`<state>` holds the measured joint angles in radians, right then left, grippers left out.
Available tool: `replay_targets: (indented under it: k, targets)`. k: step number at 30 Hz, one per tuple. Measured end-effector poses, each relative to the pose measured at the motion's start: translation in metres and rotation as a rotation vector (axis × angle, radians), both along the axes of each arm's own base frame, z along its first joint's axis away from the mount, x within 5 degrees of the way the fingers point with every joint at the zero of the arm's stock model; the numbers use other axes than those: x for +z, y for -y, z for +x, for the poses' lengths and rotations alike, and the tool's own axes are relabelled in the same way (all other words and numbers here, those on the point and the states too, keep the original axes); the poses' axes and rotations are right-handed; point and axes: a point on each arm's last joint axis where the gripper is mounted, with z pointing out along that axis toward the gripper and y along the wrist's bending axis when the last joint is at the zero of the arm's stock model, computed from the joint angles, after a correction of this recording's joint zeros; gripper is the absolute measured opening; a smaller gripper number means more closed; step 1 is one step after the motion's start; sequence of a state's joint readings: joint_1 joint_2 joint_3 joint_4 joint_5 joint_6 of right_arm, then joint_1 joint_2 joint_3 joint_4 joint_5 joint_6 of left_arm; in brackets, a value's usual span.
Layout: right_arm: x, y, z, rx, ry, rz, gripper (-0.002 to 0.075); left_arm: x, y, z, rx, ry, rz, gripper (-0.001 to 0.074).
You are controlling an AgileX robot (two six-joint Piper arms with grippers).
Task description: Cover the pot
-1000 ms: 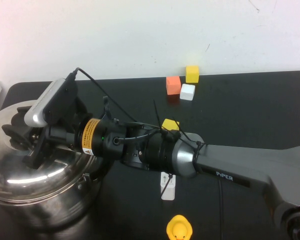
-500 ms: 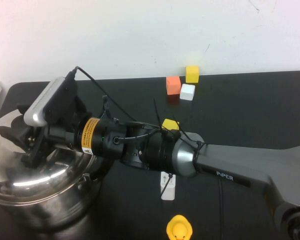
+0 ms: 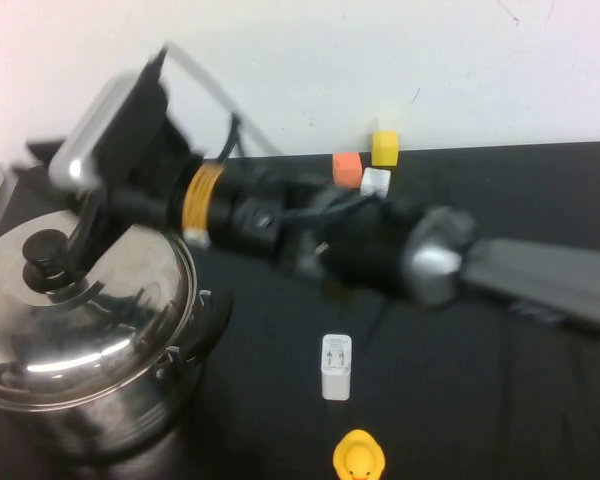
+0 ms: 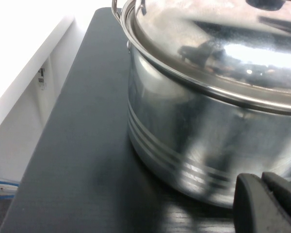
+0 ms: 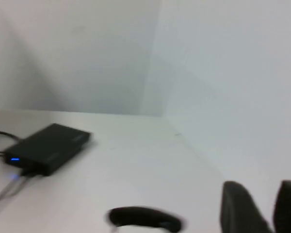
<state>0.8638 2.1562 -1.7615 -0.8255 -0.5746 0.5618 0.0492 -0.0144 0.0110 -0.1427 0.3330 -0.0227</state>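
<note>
The big steel pot [image 3: 100, 410] stands at the table's near left with the domed steel lid [image 3: 100, 310] sitting on it, black knob [image 3: 42, 247] on top. My right gripper [image 3: 80, 238] is above and just behind the knob, apart from it, blurred by motion; in the right wrist view it [image 5: 262, 191] is open and empty, with the pot's black side handle below. My left gripper [image 4: 261, 179] is shut and empty, low beside the pot's wall [image 4: 194, 126], under the lid's rim [image 4: 184, 73]. It does not show in the high view.
A white charger [image 3: 336, 366] and a yellow duck [image 3: 359, 457] lie at the front middle. Orange [image 3: 347, 161], yellow [image 3: 384, 147] and white [image 3: 375, 181] cubes sit at the back by the wall. A black box [image 5: 46, 148] lies off the table.
My right gripper has let go of the lid's knob and risen up and back, its arm swinging away. The lid stays on the pot.
</note>
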Motion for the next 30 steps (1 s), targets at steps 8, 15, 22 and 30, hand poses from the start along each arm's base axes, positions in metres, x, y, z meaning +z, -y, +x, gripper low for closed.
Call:
replay_targets:
  k: [8,15,22,30]
  targets:
    - [0.034,0.078,-0.029,-0.2,0.136,-0.154,0.0027,0.0,0.0,0.0,0.0,0.0,0.0,-0.0002]
    - [0.025,0.159,-0.066,-0.303,0.094,-0.242,0.002,0.0,0.0,0.0,0.0,0.0,0.0,-0.0002]
    - [0.037,0.211,-0.107,-0.337,0.123,-0.217,0.002,0.0,0.0,0.0,0.0,0.0,0.0,-0.0002]
    - [0.041,0.252,-0.149,-0.363,0.145,-0.205,0.0015,0.0,0.0,0.0,0.0,0.0,0.0,-0.0001]
